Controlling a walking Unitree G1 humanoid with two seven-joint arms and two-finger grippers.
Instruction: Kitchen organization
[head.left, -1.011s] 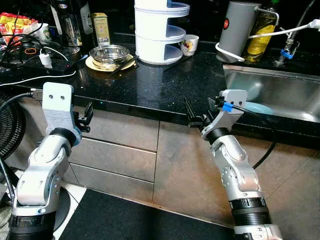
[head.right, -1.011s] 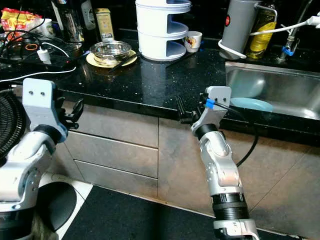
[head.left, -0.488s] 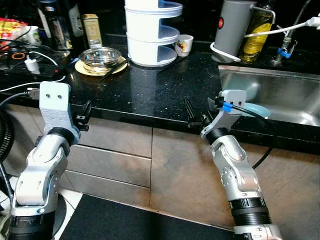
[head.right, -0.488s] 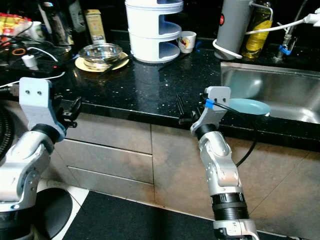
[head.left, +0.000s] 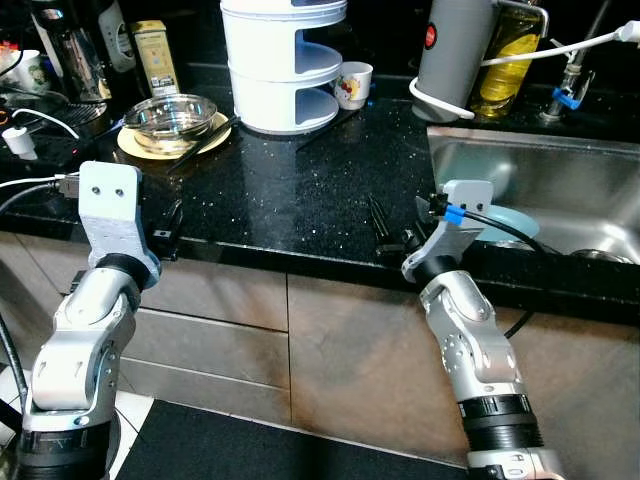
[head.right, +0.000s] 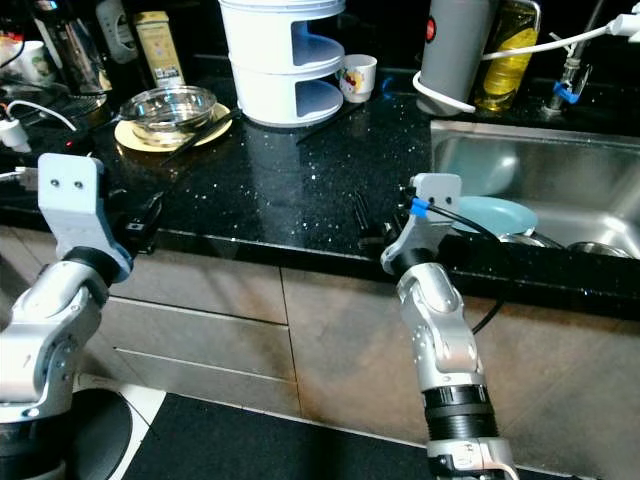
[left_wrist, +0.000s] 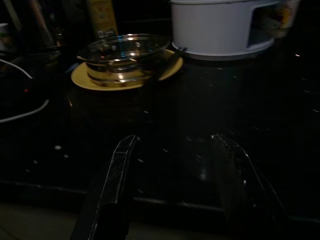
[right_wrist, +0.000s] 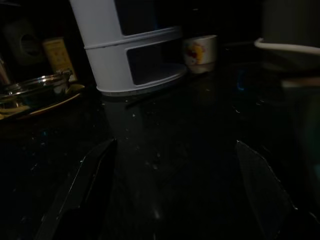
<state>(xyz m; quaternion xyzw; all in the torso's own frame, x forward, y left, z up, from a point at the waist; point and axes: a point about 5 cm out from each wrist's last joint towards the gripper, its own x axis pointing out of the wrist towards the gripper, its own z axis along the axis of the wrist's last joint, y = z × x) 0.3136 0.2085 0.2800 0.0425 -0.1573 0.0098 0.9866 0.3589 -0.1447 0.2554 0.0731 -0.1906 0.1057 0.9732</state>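
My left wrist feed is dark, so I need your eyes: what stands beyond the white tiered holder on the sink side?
Observer: A small white cup stands just beside the white tiered holder.
Operator: Anything in the sink?
Observer: A light blue plate lies in the sink, near its front wall.
Operator: Where is my right gripper?
Observer: The right gripper is open, over the counter at its front edge, just left of the sink.

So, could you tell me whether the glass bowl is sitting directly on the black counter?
No, the glass bowl rests on a yellow plate, which itself lies on the black counter.
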